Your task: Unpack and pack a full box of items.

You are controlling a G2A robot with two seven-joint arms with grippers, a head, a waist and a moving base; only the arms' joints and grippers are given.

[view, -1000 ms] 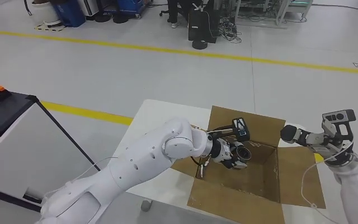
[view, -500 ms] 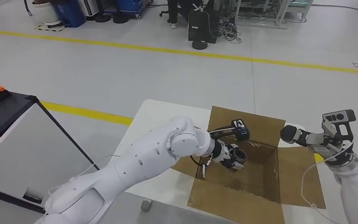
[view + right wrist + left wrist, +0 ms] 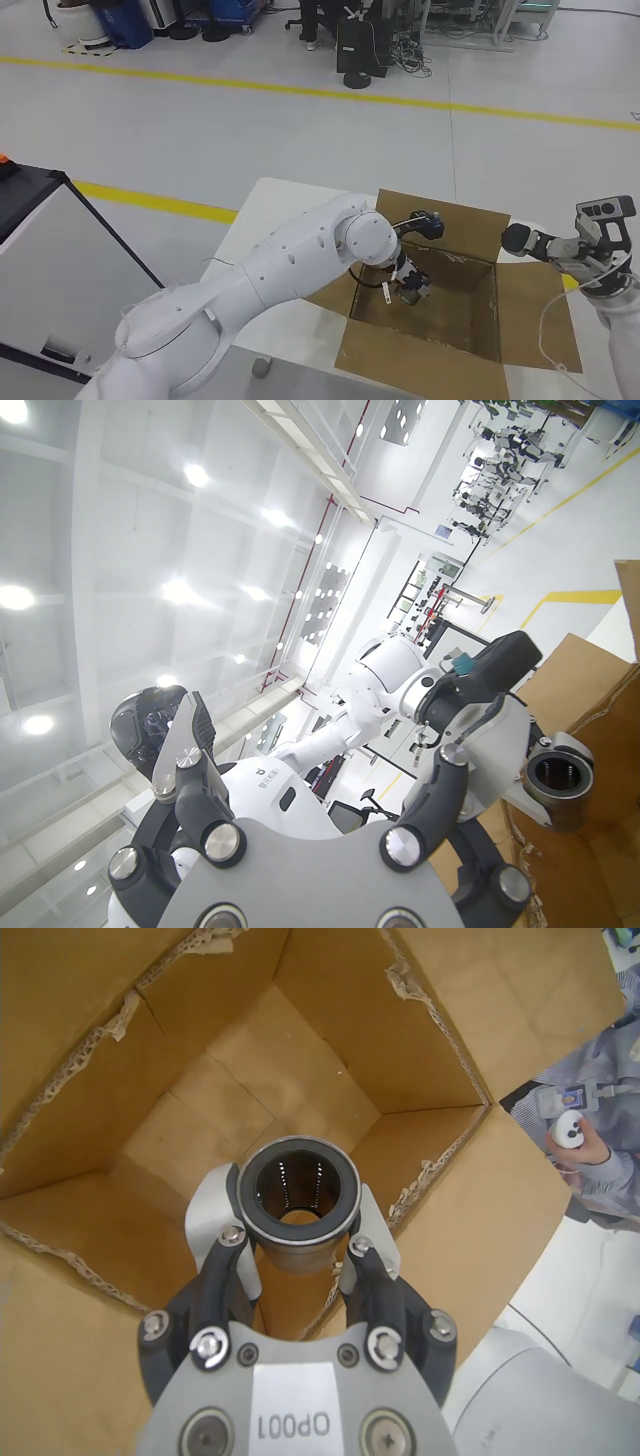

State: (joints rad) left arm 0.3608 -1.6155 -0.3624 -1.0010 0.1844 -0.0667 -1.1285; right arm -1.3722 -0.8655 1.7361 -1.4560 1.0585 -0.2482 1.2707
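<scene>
Left gripper (image 3: pixel 297 1223) is clamping a metal bearing sleeve (image 3: pixel 295 1255), one finger pressing each side, spread just as wide as the sleeve. The sleeve's open bore is facing the wrist camera, with ball rows showing inside. It is hanging over the inside of the open cardboard box (image 3: pixel 350 1003); how high above the box floor, can't tell.

In the top view the left gripper (image 3: pixel 410 285) is sitting low-centre of the frame, inside the box opening and close to its left wall, with the arm coming in from the lower left. The box (image 3: pixel 525 310) is lying in the lower right of the frame with all four flaps folded outward and torn, ragged edges. It is resting on a white table (image 3: pixel 290 210).

Right gripper (image 3: pixel 340 720) is holding nothing, its fingers spread wide. In the top view it (image 3: pixel 515 238) is hovering at the right edge of the frame, just above the right flap's far corner.

Beyond, grey floor (image 3: pixel 250 130) is running to the top of the frame, with a yellow line (image 3: pixel 300 90) crossing it.
</scene>
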